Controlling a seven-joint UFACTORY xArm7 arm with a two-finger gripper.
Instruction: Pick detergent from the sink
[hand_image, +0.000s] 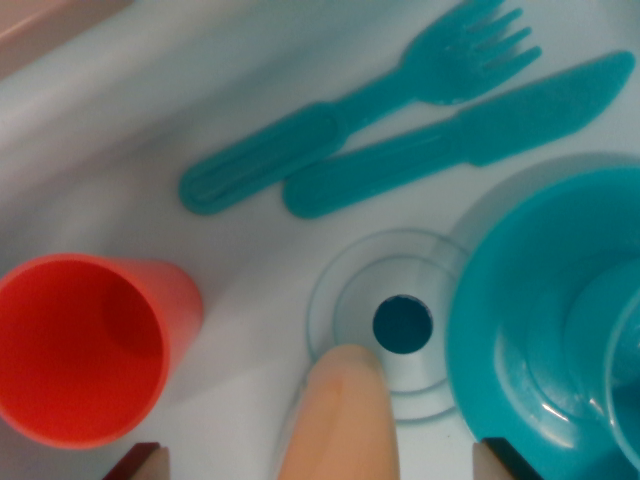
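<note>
Detergent (340, 420), a peach rounded bottle at 6 o'clock, judged light, rigid, slippery: grip its body between the spread hand (318, 462), fingers flanking it.

No readable text, labels, numbers anywhere in wrist view.

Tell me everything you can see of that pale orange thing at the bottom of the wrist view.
The pale orange object looks like smooth, matte plastic with a rounded end, possibly the detergent bottle. It enters from the bottom edge between the two tool fingertips and points up toward the sink drain, its tip overlapping the drain's rim. Only this end shows; no cap or label is visible. The tool is not gripping it.
</note>
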